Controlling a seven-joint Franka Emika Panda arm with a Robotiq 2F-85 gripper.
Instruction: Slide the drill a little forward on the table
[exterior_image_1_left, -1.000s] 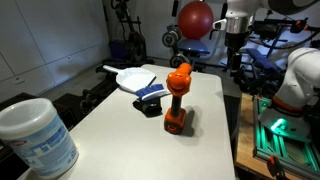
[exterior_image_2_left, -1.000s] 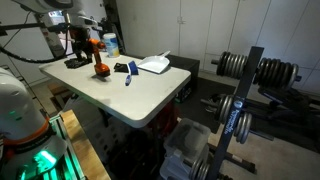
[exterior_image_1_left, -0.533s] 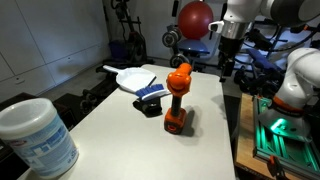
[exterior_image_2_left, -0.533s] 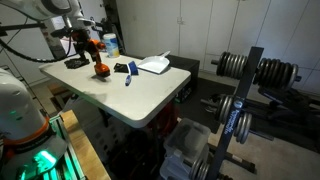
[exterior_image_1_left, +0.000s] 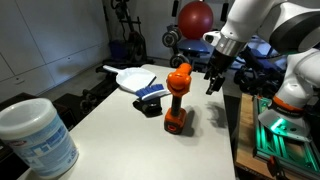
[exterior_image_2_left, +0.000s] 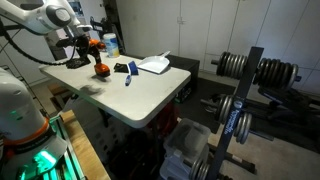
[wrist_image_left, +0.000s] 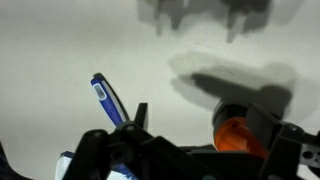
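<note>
The orange and black drill (exterior_image_1_left: 178, 100) stands upright on the white table (exterior_image_1_left: 130, 140), near its middle. It also shows in an exterior view (exterior_image_2_left: 99, 62) and in the wrist view (wrist_image_left: 238, 135) as an orange round part low in the picture. My gripper (exterior_image_1_left: 212, 82) hangs open and empty a little to the side of the drill's top, apart from it. It also shows in an exterior view (exterior_image_2_left: 77, 48). In the wrist view the right finger shows close by the orange part.
A white dustpan (exterior_image_1_left: 134, 77) and a black and blue tool (exterior_image_1_left: 150, 95) lie behind the drill. A white tub with a blue label (exterior_image_1_left: 36, 136) stands at the near corner. A blue-handled item (wrist_image_left: 108, 100) lies on the table. A weight rack (exterior_image_2_left: 240, 90) stands off the table.
My gripper has come down from high above the far table edge towards the drill's top. The drill has not moved.
</note>
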